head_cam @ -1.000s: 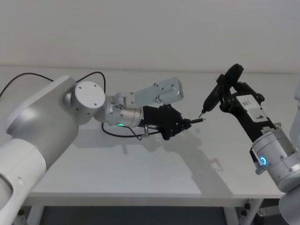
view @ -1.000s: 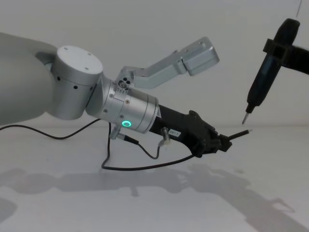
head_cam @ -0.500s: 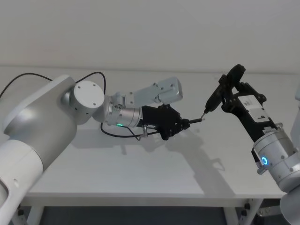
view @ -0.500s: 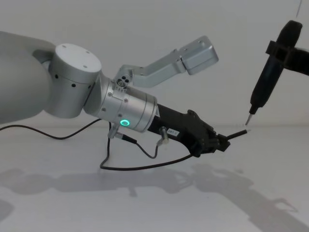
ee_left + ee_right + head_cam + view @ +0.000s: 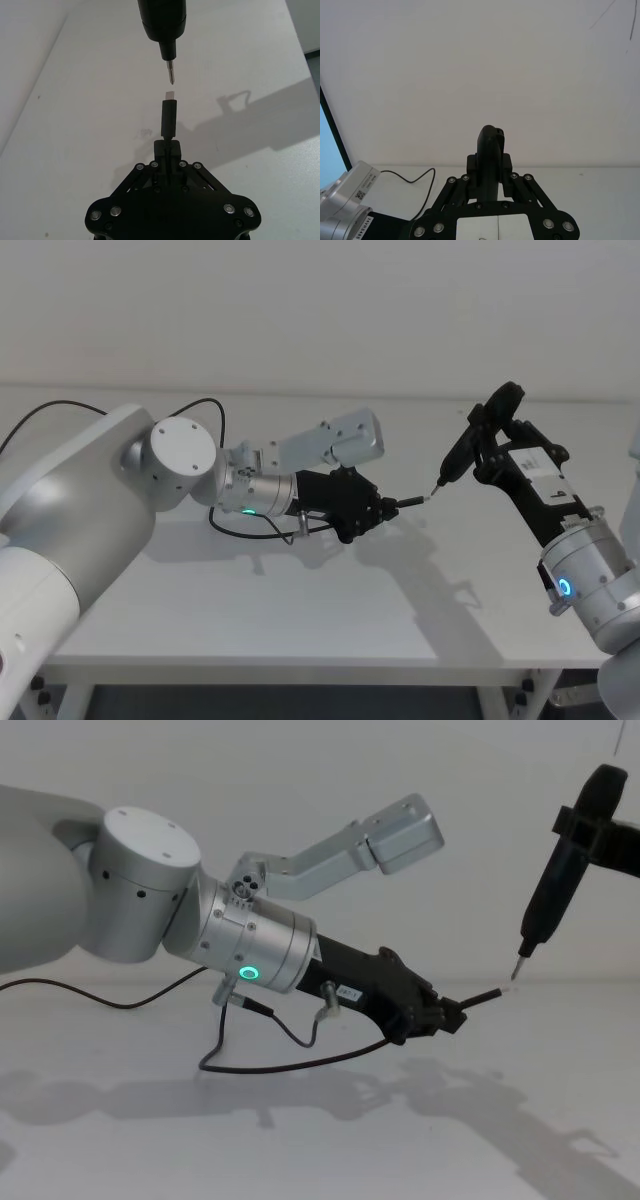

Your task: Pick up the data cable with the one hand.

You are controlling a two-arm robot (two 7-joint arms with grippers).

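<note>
As I am drawing my left pincer (image 5: pixel 385 507) slightly leftward, it is staying clamped on the stiff tip of the data cable (image 5: pixel 410 502), carrying it above the table (image 5: pixel 300 620) — so the pickup is looking done. I am counting one cable, two pincers and one pen-shaped tool (image 5: pixel 456 454) — gripped tight in my right pincer (image 5: pixel 492 440), pointing at the plug.

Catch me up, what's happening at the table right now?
The left gripper has its jaws shut on the cable just behind the plug, holding that end above the table. The plug points at the tool clamped in the right gripper. The left wrist view shows a small gap between the tool's tip and the plug. The rest of the cable droops back under the left arm.
</note>
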